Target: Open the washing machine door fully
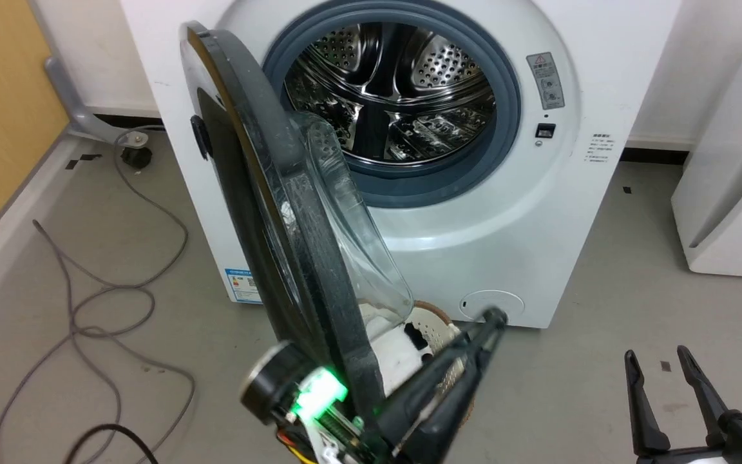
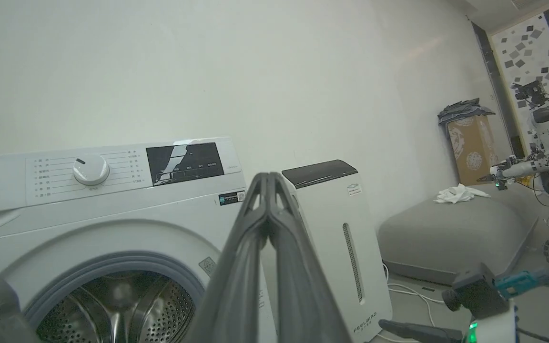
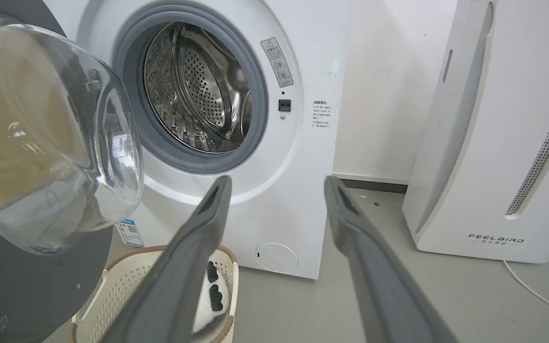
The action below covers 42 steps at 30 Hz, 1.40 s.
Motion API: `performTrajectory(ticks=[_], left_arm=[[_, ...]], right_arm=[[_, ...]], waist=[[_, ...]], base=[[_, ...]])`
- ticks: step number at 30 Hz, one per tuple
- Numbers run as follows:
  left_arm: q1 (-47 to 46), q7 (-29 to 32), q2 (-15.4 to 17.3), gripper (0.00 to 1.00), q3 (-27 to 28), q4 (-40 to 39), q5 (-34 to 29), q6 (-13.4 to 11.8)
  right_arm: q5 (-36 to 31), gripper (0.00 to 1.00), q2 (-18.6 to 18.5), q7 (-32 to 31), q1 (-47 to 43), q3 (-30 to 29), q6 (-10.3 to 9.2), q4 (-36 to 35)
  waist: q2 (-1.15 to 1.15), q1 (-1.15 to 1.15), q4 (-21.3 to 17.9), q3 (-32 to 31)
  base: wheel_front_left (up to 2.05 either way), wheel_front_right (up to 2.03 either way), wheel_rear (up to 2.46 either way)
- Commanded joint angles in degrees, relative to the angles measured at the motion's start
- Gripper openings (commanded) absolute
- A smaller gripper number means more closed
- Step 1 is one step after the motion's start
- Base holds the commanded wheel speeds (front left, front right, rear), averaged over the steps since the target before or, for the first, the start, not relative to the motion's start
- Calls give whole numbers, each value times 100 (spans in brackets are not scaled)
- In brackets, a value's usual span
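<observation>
Left tool (image 1: 495,318), pressed together, lies just right of the washing machine door (image 1: 306,251).

— What sort of place is this?
— A robotics test room set up as a laundry corner. A washing machine (image 1: 525,212) stands against a bare white wall beside a white appliance marked FEELBIRD (image 3: 493,143), with a woven laundry basket (image 3: 117,290) on the grey floor.
— Why not a home?
— Loose cables (image 1: 70,309) trail over the floor, small black tape marks (image 1: 626,190) dot it, and another robot (image 2: 543,119) stands in the far corner near a cardboard box (image 2: 470,147).
</observation>
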<state>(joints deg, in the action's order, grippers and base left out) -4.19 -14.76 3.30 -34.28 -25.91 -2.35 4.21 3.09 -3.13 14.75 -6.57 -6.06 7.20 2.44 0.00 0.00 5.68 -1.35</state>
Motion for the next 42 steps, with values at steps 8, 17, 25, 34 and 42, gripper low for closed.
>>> performTrajectory(ticks=[8, 17, 25, 34, 42], left_arm=[[341, -24, 146, 0, -283, 650, 95, 13], [513, -24, 194, 0, -255, 1541, 199, -165], [526, -24, 257, 0, 16, 2268, 326, -355], [501, -24, 339, 0, 288, 2607, 406, -492], [524, -24, 372, 0, 256, 2487, 389, -470]], right_arm=[[0, 100, 25, 25, -12, 14, 29, -4], [-13, 100, 25, 25, 22, 8, 29, 16], [-24, 100, 25, 25, 55, -26, 29, 53], [-23, 100, 25, 25, 69, -35, 29, 81], [20, 100, 25, 25, 9, -51, 29, 100]], waist=[[0, 0, 95, 46], [0, 0, 115, 106], [0, 0, 162, 163], [0, 0, 279, 200], [0, 0, 710, 231]], base=[[0, 0, 0], [0, 0, 0], [0, 0, 0], [0, 0, 0], [0, 0, 0]])
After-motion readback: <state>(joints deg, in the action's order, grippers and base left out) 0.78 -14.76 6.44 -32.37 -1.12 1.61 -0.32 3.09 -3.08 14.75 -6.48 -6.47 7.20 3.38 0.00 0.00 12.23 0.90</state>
